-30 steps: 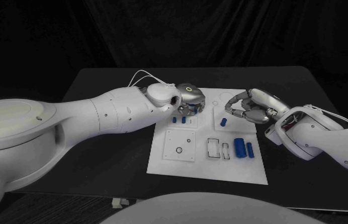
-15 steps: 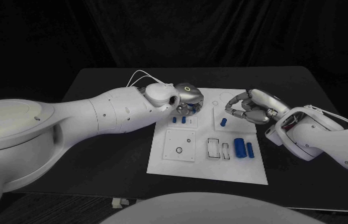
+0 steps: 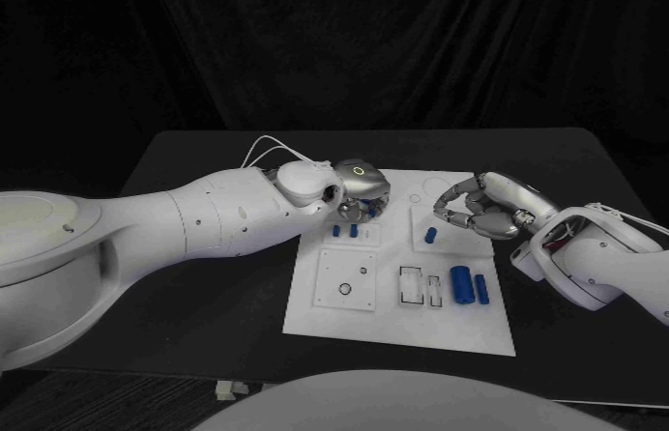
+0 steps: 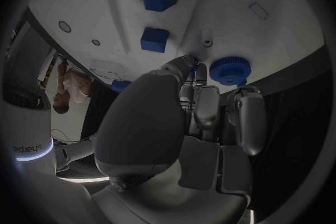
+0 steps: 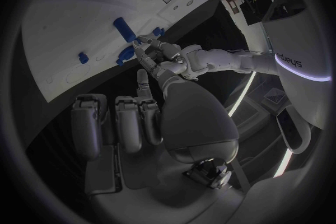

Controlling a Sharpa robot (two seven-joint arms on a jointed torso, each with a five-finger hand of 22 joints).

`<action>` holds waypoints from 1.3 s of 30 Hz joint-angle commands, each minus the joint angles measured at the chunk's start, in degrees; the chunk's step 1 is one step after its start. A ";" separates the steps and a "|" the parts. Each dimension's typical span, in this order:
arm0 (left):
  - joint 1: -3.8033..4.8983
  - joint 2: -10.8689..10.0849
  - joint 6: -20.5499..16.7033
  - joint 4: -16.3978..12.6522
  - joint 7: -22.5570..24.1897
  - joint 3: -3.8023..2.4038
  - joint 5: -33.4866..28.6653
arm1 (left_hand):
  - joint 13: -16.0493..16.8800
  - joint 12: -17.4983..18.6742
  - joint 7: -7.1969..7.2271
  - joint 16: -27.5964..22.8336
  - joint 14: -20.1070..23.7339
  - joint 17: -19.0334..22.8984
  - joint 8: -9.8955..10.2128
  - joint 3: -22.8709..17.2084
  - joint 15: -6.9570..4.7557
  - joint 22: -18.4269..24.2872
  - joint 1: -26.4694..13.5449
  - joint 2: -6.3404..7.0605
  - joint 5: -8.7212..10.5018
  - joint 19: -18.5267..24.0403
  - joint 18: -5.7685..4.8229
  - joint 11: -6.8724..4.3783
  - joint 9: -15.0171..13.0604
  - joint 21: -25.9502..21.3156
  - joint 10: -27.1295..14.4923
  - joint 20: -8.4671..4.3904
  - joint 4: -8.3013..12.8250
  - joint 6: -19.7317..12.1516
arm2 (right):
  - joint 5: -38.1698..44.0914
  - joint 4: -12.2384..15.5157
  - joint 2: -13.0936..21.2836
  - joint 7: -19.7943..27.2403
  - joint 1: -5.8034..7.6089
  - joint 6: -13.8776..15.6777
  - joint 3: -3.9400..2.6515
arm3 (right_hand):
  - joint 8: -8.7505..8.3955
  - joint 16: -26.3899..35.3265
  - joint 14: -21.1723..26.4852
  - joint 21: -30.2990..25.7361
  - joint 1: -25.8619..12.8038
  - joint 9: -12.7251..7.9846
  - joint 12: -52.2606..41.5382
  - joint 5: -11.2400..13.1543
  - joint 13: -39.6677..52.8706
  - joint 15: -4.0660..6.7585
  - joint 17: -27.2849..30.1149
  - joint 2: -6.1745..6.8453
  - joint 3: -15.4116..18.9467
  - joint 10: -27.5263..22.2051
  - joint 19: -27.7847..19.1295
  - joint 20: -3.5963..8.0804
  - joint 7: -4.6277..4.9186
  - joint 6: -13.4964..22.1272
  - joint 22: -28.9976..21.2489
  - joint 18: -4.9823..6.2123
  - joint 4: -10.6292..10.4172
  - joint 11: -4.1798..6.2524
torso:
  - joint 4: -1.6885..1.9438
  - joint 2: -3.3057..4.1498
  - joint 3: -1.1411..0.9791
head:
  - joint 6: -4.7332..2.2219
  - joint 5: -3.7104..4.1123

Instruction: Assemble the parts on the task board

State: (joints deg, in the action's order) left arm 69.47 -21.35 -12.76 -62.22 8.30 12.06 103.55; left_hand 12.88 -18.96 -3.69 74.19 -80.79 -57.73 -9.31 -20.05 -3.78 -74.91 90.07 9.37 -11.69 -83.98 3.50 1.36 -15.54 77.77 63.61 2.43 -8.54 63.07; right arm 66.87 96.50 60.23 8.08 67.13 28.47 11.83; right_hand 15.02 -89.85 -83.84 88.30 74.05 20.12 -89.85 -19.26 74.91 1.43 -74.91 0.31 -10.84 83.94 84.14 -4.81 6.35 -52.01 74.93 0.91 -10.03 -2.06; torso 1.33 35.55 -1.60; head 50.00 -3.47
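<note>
A black table [image 3: 209, 286] carries the white task board [image 3: 397, 320] at its middle.

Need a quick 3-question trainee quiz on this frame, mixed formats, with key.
1. True or false: the left hand and right hand are both at the far end of the white task board.
2. The two long blue cylinders lie on the board's: A near right, B far left, C near left.
3. Fill in: the blue ridged disc lies by the ___ hand's fingers.
Key: 1 true; 2 A; 3 left.
</note>
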 commanded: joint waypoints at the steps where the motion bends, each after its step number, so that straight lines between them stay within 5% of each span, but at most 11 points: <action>1: -0.18 -0.46 -2.40 -0.62 0.88 0.02 0.04 | -0.02 0.48 -0.04 -0.35 -0.25 0.23 -0.35 -0.04 0.03 -11.67 -0.04 -0.72 -0.08 -2.00 -0.89 -0.97 -0.08 0.20 1.45 -0.29 0.34 0.41 | 0.32 0.10 0.09 -0.41 -0.16 -0.38 -0.01 | -0.27 -0.15 -6.16 0.02 0.43 -0.06 -0.15 -0.39 15.09 0.04 -15.09 -0.18 0.22 6.06 4.56 -0.09 -0.03 -0.54 14.30 -0.33 0.01 0.02 | 0.01 0.00 0.00 | 0.00 0.00; 9: 0.33 -4.24 -4.95 -5.00 0.74 0.01 0.04 | -0.24 1.17 0.02 -0.74 -0.35 0.77 -0.49 0.10 0.00 -11.68 -0.40 -0.44 0.37 -2.03 -0.90 -1.02 -0.22 0.24 2.30 -0.35 0.43 0.98 | 0.32 0.04 0.18 -0.46 -0.18 -0.52 -0.01 | -0.29 -0.15 -6.16 -0.11 0.43 -0.07 -0.15 -0.40 15.09 0.04 -15.09 -0.16 0.24 6.06 4.46 -0.08 -0.01 -0.50 14.24 -0.29 0.01 0.02 | 0.00 -0.02 -0.01 | 0.00 0.03; 17: 4.23 -8.96 -3.17 -10.03 1.59 0.00 -3.12 | -0.86 2.97 0.13 -1.27 -0.33 1.40 0.01 -0.41 -0.02 -11.58 -0.57 -0.21 1.84 -1.88 -0.83 -1.10 -0.12 -0.17 2.73 -0.35 0.29 0.75 | 0.32 -0.06 0.25 -0.51 -0.23 -0.62 -0.01 | -0.32 -0.15 -6.16 -0.17 0.43 -0.08 -0.15 -0.40 15.09 0.04 -15.09 -0.15 0.26 6.06 4.41 -0.08 0.00 -0.47 14.21 -0.27 0.00 0.01 | 0.08 -0.04 -0.01 | 0.00 -0.02; 20: 5.09 -10.32 -2.95 -10.92 1.84 0.01 -3.77 | -0.97 3.29 0.16 -1.39 -0.28 1.59 0.11 -0.49 -0.02 -11.55 -0.61 -0.18 1.89 -1.84 -0.81 -1.06 -0.09 -0.27 2.62 -0.35 0.24 0.66 | 0.32 -0.11 0.13 -0.50 -0.31 -0.64 -0.01 | -0.32 -0.15 -6.16 -0.17 0.43 -0.08 -0.15 -0.40 15.09 0.04 -15.09 -0.15 0.26 6.06 4.41 -0.08 0.00 -0.47 14.21 -0.27 0.00 0.01 | 0.08 -0.11 -0.02 | 0.00 -0.03; 28: 5.61 -10.90 -1.61 -10.36 2.47 0.02 -4.20 | -1.10 3.71 0.16 -1.77 -0.03 2.21 0.17 -0.67 0.02 -11.43 -0.55 -0.19 2.19 -1.67 -0.72 -1.02 -0.09 -0.71 2.65 -0.32 0.20 0.73 | 0.32 -0.07 0.06 -0.55 -0.40 -0.75 -0.01 | -0.33 -0.15 -6.16 -0.18 0.45 -0.09 -0.15 -0.41 15.09 0.04 -15.09 -0.15 0.26 6.06 4.40 -0.09 0.00 -0.45 14.21 -0.26 0.00 0.01 | 0.01 -0.07 -0.01 | 0.00 0.09; 39: 5.24 -10.08 0.21 -8.70 3.17 0.04 -4.28 | -1.21 4.12 0.16 -1.95 0.13 2.42 0.24 -0.78 0.05 -11.40 -0.63 -0.18 2.79 -1.59 -0.70 -0.99 -0.09 -0.84 2.80 -0.29 0.08 0.77 | 0.32 -0.12 0.10 -0.48 -0.80 -0.80 -0.01 | -0.33 -0.15 -6.16 -0.20 0.48 -0.09 -0.15 -0.43 15.09 0.04 -15.09 -0.16 0.26 6.06 4.39 -0.09 -0.01 -0.46 14.20 -0.26 0.01 0.01 | 0.05 0.08 0.01 | 0.00 0.25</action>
State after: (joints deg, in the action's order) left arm 74.83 -31.57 -13.90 -70.96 10.10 12.14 99.96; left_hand 11.69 -14.99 -3.78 72.54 -80.79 -55.32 -9.36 -20.43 -3.77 -74.90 89.90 9.08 -9.05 -83.98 3.51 1.01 -15.65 77.18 65.73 2.44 -8.45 63.77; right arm 66.88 96.35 60.28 8.03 66.47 28.00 11.84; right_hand 15.02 -89.85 -83.84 88.30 74.05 20.12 -89.85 -19.49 74.91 1.43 -74.91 0.31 -10.84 83.94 84.14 -4.81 6.35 -52.01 74.91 0.91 -10.03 -2.06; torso 1.33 35.49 -1.64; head 50.00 -3.27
